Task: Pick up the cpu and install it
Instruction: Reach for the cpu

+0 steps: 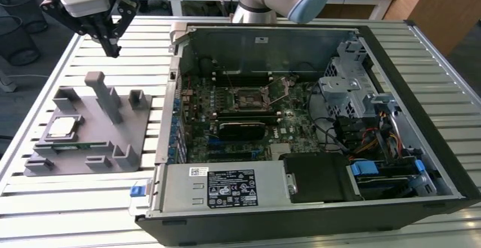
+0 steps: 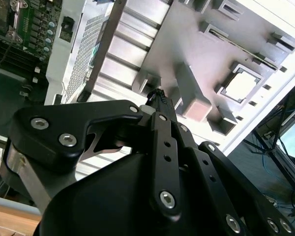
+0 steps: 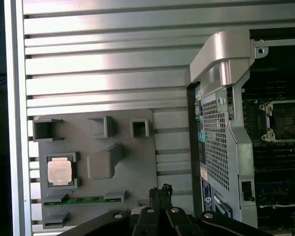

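The cpu (image 1: 62, 127) is a small square chip with a shiny metal top. It lies in a pocket of the grey fixture (image 1: 137, 128) at the exterior view's left, and both wrist views show the cpu (image 3: 59, 171) (image 2: 241, 84) there too. My gripper (image 1: 114, 49) hangs well above the table beyond the fixture's far edge, clear of the chip. Its black fingers meet at the tips with nothing between them, so the gripper (image 3: 160, 190) (image 2: 160, 94) is shut. The black socket (image 1: 248, 97) (image 3: 285, 120) sits on the motherboard inside the open computer case.
A green memory stick (image 1: 83, 145) (image 3: 83, 200) lies in a slot of the fixture beside the chip. The open case (image 1: 421, 107) holds drive cages, cables and a power supply (image 1: 225, 187). Everything rests on a slatted metal table (image 1: 75, 214). A tall grey post (image 1: 101, 93) rises from the fixture.
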Action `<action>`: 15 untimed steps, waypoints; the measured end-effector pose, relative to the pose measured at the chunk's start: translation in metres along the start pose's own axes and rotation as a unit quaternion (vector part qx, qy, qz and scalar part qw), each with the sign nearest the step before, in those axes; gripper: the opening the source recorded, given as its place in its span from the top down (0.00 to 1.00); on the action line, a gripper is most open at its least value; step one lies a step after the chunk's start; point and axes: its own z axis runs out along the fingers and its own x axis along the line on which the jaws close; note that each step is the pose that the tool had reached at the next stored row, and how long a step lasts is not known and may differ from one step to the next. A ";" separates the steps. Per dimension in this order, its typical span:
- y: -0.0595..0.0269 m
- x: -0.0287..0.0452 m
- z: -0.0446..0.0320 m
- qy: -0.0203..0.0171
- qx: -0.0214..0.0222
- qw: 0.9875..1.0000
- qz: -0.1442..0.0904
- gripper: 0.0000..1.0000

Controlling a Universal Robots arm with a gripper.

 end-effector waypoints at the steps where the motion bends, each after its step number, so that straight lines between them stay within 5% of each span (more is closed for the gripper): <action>1: 0.0000 0.0017 0.0002 0.000 0.000 1.000 0.000 0.89; 15: -0.0014 0.0187 0.0029 0.007 0.000 1.000 0.000 0.89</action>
